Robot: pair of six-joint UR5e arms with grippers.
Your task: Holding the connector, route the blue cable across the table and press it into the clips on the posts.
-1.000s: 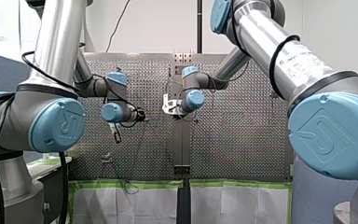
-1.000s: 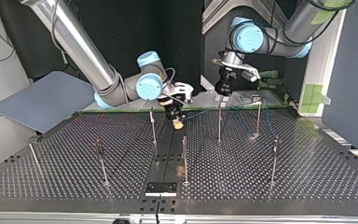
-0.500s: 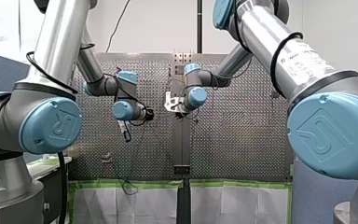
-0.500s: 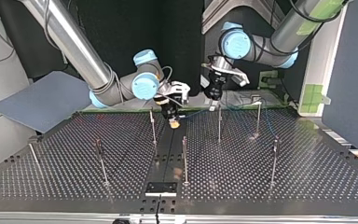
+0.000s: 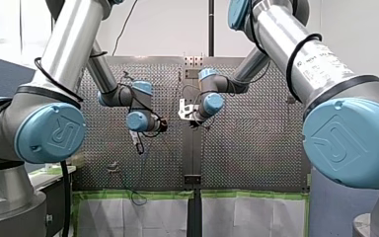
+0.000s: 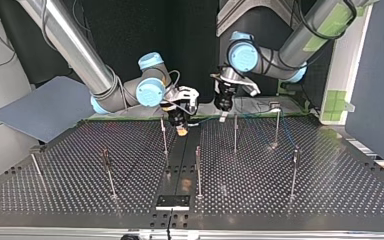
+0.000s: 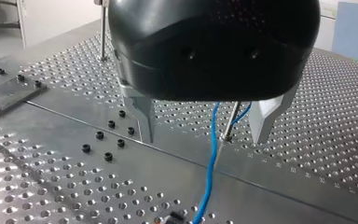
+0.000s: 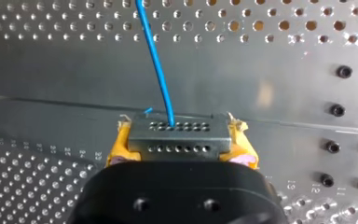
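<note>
My right gripper (image 8: 177, 151) is shut on the grey metal connector (image 8: 177, 135), its yellow pads (image 8: 116, 148) on both sides. The blue cable (image 8: 156, 60) leaves the connector's face and runs ahead over the perforated table. In the top view my right gripper (image 6: 181, 131) hangs just above the table near the left rear post. My left gripper (image 7: 204, 140) is open, its metal fingers (image 7: 144, 116) astride the blue cable (image 7: 210, 163) and a thin post (image 7: 230, 122). In the top view my left gripper (image 6: 223, 114) stands beside the post (image 6: 235, 132).
Several thin upright posts stand across the perforated table (image 6: 330, 190), among them those at the right (image 6: 294, 170), the centre (image 6: 198, 170) and the left (image 6: 107, 170). A black plate (image 6: 172, 201) lies at the near edge. A grey board (image 6: 40, 107) leans at the top view's left.
My left gripper has swung toward the top view's left, from beyond the post to close beside my right gripper. My right gripper with the connector has drifted slightly back and left.
</note>
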